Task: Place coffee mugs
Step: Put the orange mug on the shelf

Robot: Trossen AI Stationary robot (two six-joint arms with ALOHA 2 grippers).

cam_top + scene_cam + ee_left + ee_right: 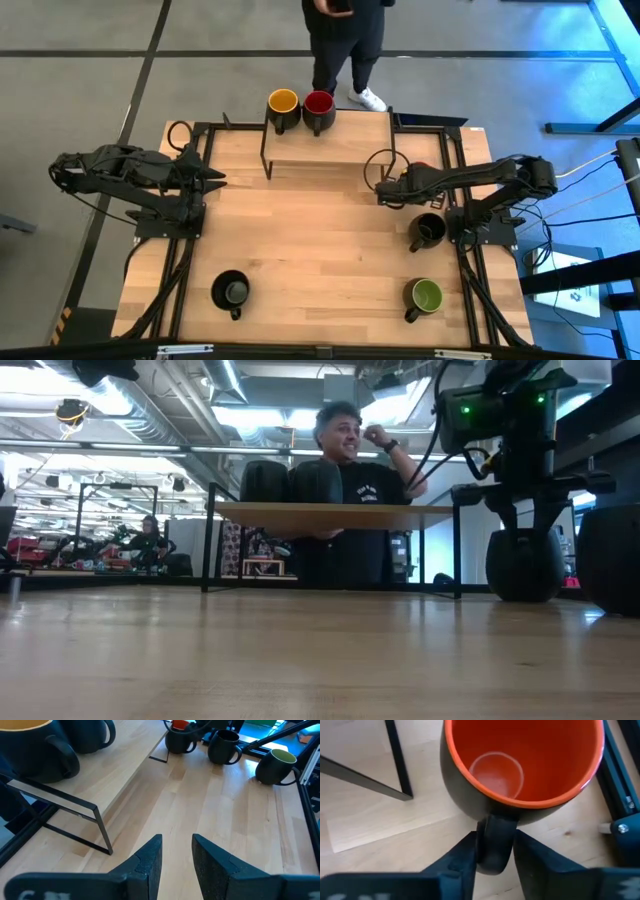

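Step in hand: pick-up of the orange-red mug [522,762]; the right gripper [493,854] has its fingers pinched on the mug's handle, at the shelf's [350,140] right leg, roughly 3 o'clock on the table [320,290]. The yellow mug [283,103] and red mug [318,103] already stand on the shelf at 12 o'clock (three others wait at 3, 5 and 7 o'clock). Left gripper [176,857] idles at 9 o'clock, fingers parted, empty. Next move, as judged: lift clear of the leg; carry up onto the shelf.

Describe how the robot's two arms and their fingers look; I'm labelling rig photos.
Both the left arm and the right arm are dark, jointed and slim, on black bases with black cables trailing along them. The left gripper has two dark, wedge-shaped fingers with flat inner faces; the right gripper has matching ones. No markings are legible.
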